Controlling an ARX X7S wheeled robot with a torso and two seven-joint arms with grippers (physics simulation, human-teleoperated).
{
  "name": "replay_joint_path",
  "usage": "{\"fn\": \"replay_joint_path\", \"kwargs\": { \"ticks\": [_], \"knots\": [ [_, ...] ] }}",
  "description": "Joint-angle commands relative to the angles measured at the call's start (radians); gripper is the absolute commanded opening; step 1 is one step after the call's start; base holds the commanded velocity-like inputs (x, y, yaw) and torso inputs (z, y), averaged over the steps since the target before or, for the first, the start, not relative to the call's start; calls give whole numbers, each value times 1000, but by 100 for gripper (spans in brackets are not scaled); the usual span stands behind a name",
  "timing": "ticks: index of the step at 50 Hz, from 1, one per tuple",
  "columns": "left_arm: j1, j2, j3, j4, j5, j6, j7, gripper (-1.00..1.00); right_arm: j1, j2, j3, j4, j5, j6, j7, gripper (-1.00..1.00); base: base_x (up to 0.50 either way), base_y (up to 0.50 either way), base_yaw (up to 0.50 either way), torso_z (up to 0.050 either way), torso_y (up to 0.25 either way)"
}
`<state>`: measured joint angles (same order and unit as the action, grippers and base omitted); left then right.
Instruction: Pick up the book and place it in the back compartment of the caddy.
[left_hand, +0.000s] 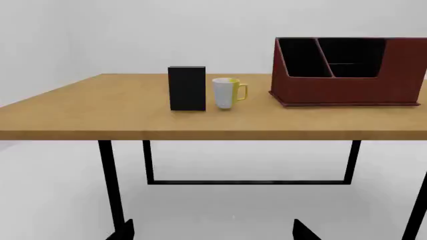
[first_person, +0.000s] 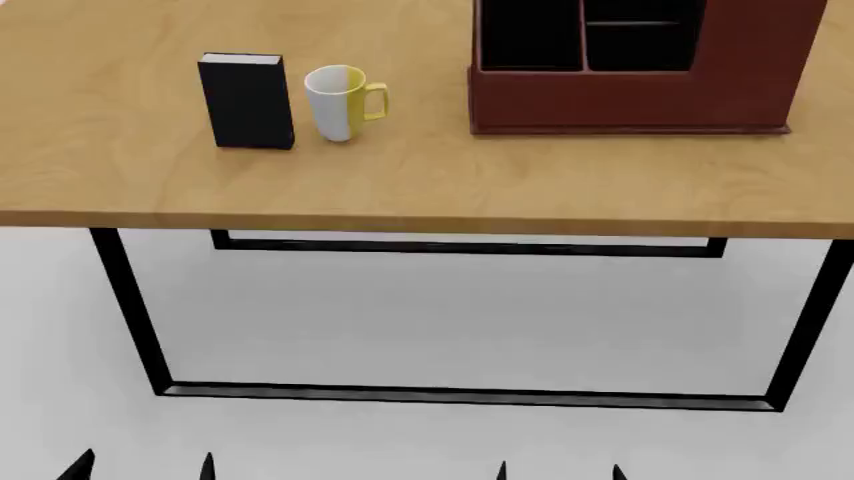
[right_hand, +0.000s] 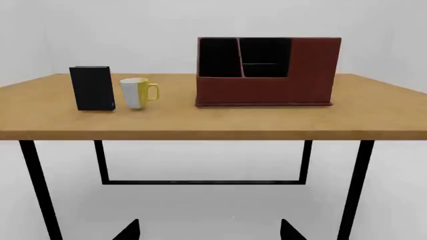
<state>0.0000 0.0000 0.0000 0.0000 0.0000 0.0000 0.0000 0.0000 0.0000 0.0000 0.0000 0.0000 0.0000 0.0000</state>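
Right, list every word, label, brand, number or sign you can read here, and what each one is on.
None: no readable text appears in any view.
The book: plain black cover, no title visible.
The mug: white and yellow, no print.
The caddy: bare red-brown wood, black inside, no label.
The table: wood grain only.

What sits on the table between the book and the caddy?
The white-and-yellow mug stands upright between the book and the caddy, close beside the book. From mug to caddy the tabletop is bare. The head view shows it best.
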Motion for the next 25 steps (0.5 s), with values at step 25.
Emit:
{"fn": "replay_joint_path", "kwargs": {
  "ticks": [25],
  "knots": [
    [-40,-77,68,206,-73,-144,-71,100,14,79,-80,-95,42,0,75,100,0,0,0,47,0]
  ]
}}
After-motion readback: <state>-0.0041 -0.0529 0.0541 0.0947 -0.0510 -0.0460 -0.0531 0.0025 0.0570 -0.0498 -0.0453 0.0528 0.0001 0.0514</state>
